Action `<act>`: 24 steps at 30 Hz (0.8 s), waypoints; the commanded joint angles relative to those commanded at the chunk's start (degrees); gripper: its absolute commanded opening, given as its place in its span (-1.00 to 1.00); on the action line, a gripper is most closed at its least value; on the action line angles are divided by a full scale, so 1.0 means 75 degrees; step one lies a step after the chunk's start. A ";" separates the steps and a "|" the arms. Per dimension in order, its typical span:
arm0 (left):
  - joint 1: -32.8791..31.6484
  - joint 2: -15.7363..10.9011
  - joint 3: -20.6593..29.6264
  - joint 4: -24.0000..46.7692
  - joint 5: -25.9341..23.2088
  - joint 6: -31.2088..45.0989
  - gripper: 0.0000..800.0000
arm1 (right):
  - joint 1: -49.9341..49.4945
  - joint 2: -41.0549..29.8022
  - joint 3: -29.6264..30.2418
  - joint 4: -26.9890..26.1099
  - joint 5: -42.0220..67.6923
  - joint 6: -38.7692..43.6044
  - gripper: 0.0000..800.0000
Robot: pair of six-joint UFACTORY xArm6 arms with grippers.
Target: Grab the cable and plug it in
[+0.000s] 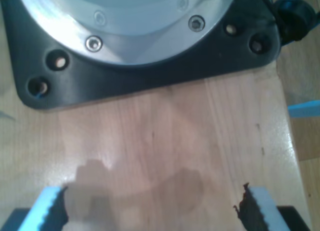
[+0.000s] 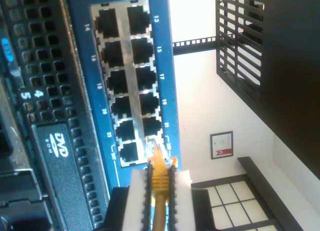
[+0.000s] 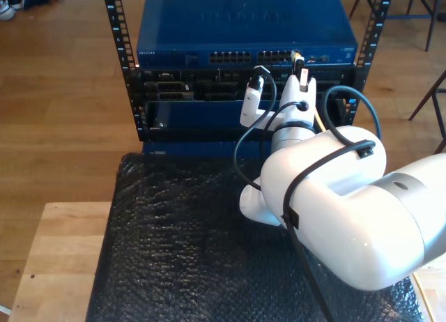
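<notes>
Second hand (image 2: 159,183) pinches the cable (image 2: 159,176) at the switch's (image 2: 85,66) edge port; first hand (image 1: 152,208) gapes.

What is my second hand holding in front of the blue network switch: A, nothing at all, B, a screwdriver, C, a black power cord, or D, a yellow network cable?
D: in the second wrist view my second hand is closed on the yellow network cable, its clear plug right at the last ports of the blue network switch.
</notes>
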 joint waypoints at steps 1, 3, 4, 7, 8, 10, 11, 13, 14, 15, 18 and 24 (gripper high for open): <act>0.0000 0.0000 0.0000 0.0000 0.0000 0.0000 1.00 | 0.0000 0.0000 0.0012 0.0000 -0.0012 0.0000 -1.00; 0.0000 0.0000 0.0000 0.0000 0.0000 0.0000 1.00 | 0.0000 0.0000 0.0012 0.0000 -0.0012 0.0000 -1.00; 0.0000 0.0000 0.0000 0.0000 0.0000 0.0000 1.00 | 0.0000 0.0000 0.0012 0.0012 -0.0023 0.0000 -1.00; 0.0000 0.0000 0.0000 0.0000 0.0000 0.0000 1.00 | 0.0000 -0.0012 0.0012 0.0105 -0.0023 0.0012 -1.00; 0.0000 0.0000 0.0000 0.0000 0.0000 0.0000 1.00 | 0.0000 -0.0012 0.0012 0.0117 -0.0023 0.0012 -1.00; 0.0000 0.0000 0.0000 0.0000 0.0000 0.0000 1.00 | 0.0000 -0.0012 -0.0012 0.0117 -0.0035 0.0012 -1.00; 0.0000 0.0000 0.0000 0.0000 0.0000 0.0000 1.00 | 0.0000 -0.0012 -0.0023 0.0129 -0.0023 0.0012 -1.00; 0.0000 0.0000 0.0000 0.0000 0.0000 0.0000 1.00 | 0.0000 -0.0012 -0.0047 0.0129 -0.0023 0.0012 -1.00; 0.0000 0.0000 0.0000 0.0000 0.0000 0.0000 1.00 | 0.0012 -0.0012 -0.0059 0.0129 -0.0023 0.0012 -1.00; 0.0000 0.0000 0.0000 0.0000 0.0000 0.0000 1.00 | 0.0012 -0.0012 -0.0070 0.0129 -0.0023 0.0012 -1.00; 0.0000 0.0000 0.0000 0.0000 0.0000 0.0000 1.00 | 0.0012 -0.0012 -0.0070 0.0129 -0.0023 0.0012 -1.00; 0.0000 0.0000 0.0000 0.0000 0.0000 0.0000 1.00 | 0.0012 -0.0012 -0.0047 0.0117 -0.0023 0.0000 -1.00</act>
